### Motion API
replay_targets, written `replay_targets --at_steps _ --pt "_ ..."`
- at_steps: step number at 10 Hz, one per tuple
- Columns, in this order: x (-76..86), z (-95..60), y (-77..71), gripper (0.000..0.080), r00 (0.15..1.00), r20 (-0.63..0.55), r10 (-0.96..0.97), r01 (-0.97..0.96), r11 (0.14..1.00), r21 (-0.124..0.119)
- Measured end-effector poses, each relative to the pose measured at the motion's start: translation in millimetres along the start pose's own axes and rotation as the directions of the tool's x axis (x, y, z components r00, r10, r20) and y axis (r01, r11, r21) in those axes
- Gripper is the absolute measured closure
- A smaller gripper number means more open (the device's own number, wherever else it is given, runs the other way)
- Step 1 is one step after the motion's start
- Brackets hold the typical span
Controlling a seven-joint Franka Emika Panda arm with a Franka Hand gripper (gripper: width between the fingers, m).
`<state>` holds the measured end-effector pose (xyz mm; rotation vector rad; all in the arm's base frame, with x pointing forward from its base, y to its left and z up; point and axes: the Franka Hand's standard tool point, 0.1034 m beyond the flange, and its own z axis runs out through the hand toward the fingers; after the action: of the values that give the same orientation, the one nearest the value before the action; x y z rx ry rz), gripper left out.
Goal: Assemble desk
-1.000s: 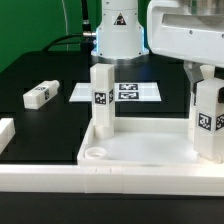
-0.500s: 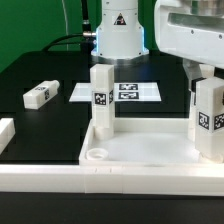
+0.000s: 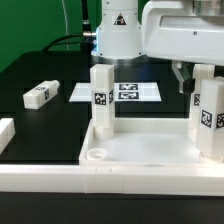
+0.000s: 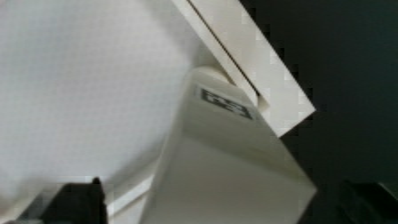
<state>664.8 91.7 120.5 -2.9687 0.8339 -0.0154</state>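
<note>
The desk top (image 3: 140, 152), a white tray with a raised rim, lies near the front of the exterior view. Two square white legs stand in its back corner sockets: one leg (image 3: 100, 95) on the exterior view's left and one leg (image 3: 208, 118) on its right, both tagged. My gripper (image 3: 202, 72) hangs open around the front right leg's upper part, a dark finger (image 3: 180, 76) apart from its side. In the wrist view the front right leg (image 4: 222, 160) fills the space between my fingers (image 4: 71, 203), and its tag (image 4: 228, 102) shows.
A loose white leg (image 3: 38, 95) lies on the black table at the exterior view's left. The marker board (image 3: 125, 92) lies behind the standing legs. Long white rails run along the front (image 3: 100, 183) and the left (image 3: 5, 130). The robot's base (image 3: 118, 35) stands at the back.
My jaws have opened off the front right leg, which stays standing in its socket. The hand has stayed in place.
</note>
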Motion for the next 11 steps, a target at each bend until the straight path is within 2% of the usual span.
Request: replay_targets --at_steps 4,8,9,10,11 --pt "-6.1 1.6 -7.2 0.0151 0.950 -0.008 -0.312 0.312 0.950 -0.007" --pt "-8.8 4.5 -5.0 0.0151 0.804 -0.012 -0.594 0.594 0.805 -0.018" --pt "-8.9 5.1 -4.0 0.0151 0.791 -0.010 -0.612 0.612 0.791 -0.019" --pt "-8.1 5.6 -2.0 0.0151 0.714 -0.005 -0.700 0.699 0.714 -0.027" --pt "-7.6 5.6 -1.4 0.0151 0.696 -0.003 -0.718 0.718 0.696 -0.030"
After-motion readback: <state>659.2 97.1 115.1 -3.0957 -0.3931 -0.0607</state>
